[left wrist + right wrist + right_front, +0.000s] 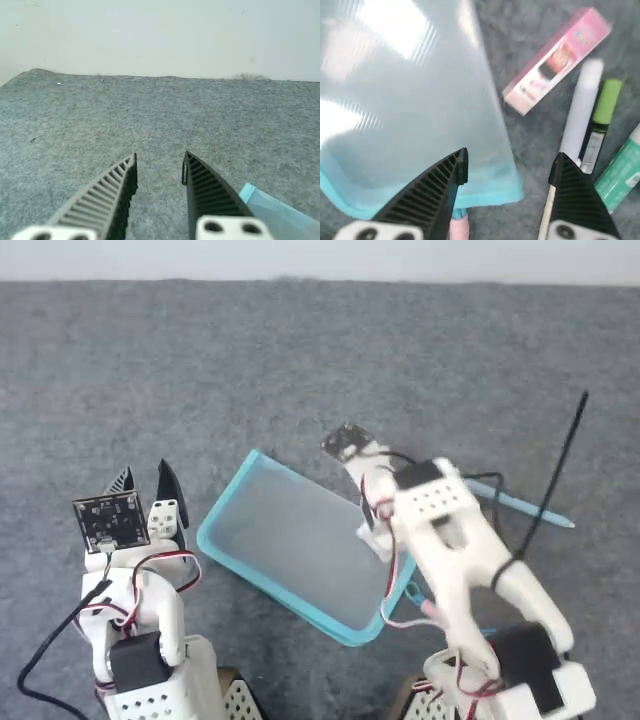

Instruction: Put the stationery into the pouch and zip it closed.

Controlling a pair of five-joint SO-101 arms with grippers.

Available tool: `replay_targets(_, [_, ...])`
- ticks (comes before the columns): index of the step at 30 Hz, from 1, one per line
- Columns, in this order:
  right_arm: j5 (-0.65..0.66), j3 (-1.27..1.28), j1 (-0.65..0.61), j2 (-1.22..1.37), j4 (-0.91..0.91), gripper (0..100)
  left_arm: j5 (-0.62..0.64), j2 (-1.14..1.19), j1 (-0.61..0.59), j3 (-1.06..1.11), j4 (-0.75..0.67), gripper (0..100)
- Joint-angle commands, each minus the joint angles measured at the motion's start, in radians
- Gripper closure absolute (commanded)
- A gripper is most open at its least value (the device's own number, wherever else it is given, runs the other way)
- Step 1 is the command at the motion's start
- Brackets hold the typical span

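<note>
A translucent pouch (pixel 295 540) with a teal border lies flat mid-table. My right arm (pixel 440 510) hangs over its right end. In the right wrist view my right gripper (pixel 511 159) is open, one finger over the pouch (pixel 405 100) and the other over the stationery beside it. That stationery is a pink box (pixel 557 60), a white pen (pixel 581 107), a green marker (pixel 604 107) and a teal-green item (pixel 620 170). My left gripper (pixel 145 478) stands open and empty left of the pouch, above bare carpet (pixel 160 160). A pouch corner (pixel 275 210) shows beside it.
A light blue pen (pixel 530 508) lies on the grey carpet right of the right arm. A black cable (pixel 555 470) rises from that arm. A pink piece (pixel 459 227) pokes out under the pouch's edge. Bare carpet stretches across the far half of the table.
</note>
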Motion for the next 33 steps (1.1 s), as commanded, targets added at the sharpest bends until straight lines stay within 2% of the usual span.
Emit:
replay_targets(1, [-0.012,-0.092,0.088,-0.027,0.091,73.5,-0.011,-0.008,0.005,-0.01,-0.028,86])
replay_targets(8, [0.063,0.167,0.173,-0.418,0.104,74.0,-0.011,-0.008,0.005,-0.008,-0.029,86])
replay_targets(12, [0.104,0.272,0.251,-0.536,0.134,82.6,-0.011,-0.008,0.005,-0.008,-0.029,86])
replay_targets(15, [0.107,0.296,0.298,-0.515,0.125,89.0,-0.011,-0.008,0.005,-0.008,-0.029,86])
replay_targets(20, [0.129,0.295,0.295,-0.389,0.07,90.2,-0.011,-0.008,0.005,-0.008,-0.023,86])
replay_targets(26, [0.043,0.272,0.182,-0.211,-0.036,90.2,-0.011,-0.008,0.005,-0.008,-0.023,86])
replay_targets(33, [-0.06,0.097,0.076,-0.059,-0.076,90.2,-0.011,-0.008,0.005,-0.008,-0.025,86])
